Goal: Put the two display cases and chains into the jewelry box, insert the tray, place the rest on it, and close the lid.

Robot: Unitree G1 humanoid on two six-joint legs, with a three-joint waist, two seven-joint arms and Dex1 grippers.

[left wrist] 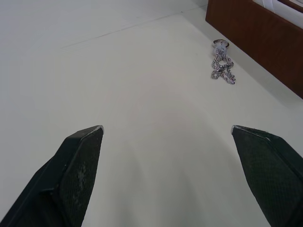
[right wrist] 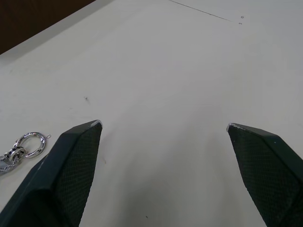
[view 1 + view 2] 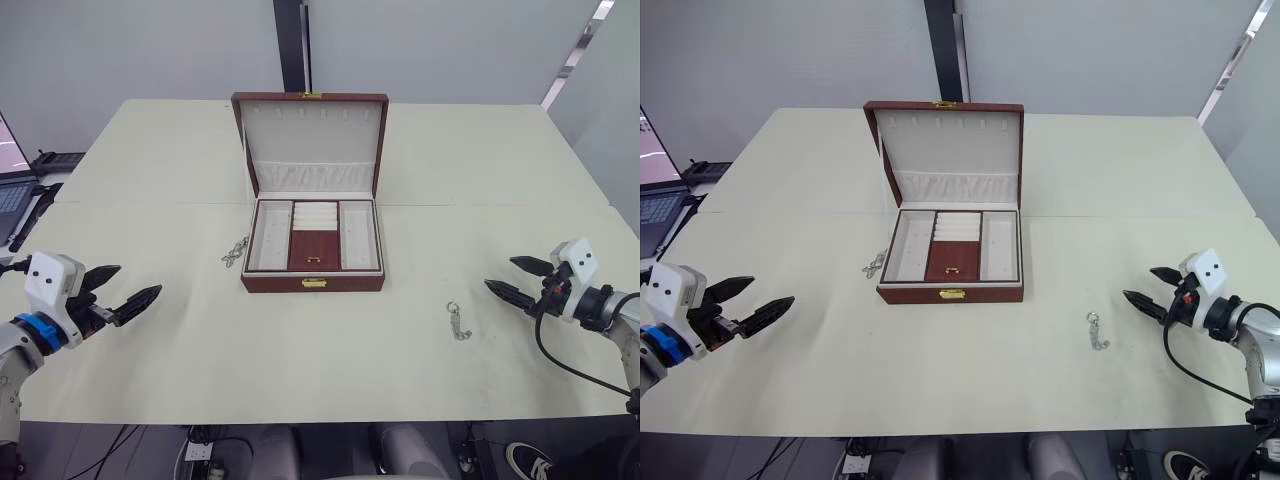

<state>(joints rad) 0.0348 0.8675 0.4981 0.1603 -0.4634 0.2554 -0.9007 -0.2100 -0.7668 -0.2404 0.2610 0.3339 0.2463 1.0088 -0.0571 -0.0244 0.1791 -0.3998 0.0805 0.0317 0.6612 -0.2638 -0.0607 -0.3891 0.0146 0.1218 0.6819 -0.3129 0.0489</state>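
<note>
Your right gripper (image 3: 518, 279) is spread wide and holds nothing. One chain (image 3: 458, 321) lies on the table (image 3: 300, 360) near it, toward the jewelry box (image 3: 312, 235) (tray (image 3: 313, 236) already in). Its long line runs toward you. Your left gripper (image 3: 118, 292) is spread too, nearer the other chain (image 3: 235, 251).

Cream tabletop (image 3: 150, 350) with three things on it

The open jewelry box (image 3: 312, 283) sits mid-tabletop; a chain heap (image 3: 235, 252) lies just left of it, another chain (image 3: 458, 322) well apart to its right.
</note>
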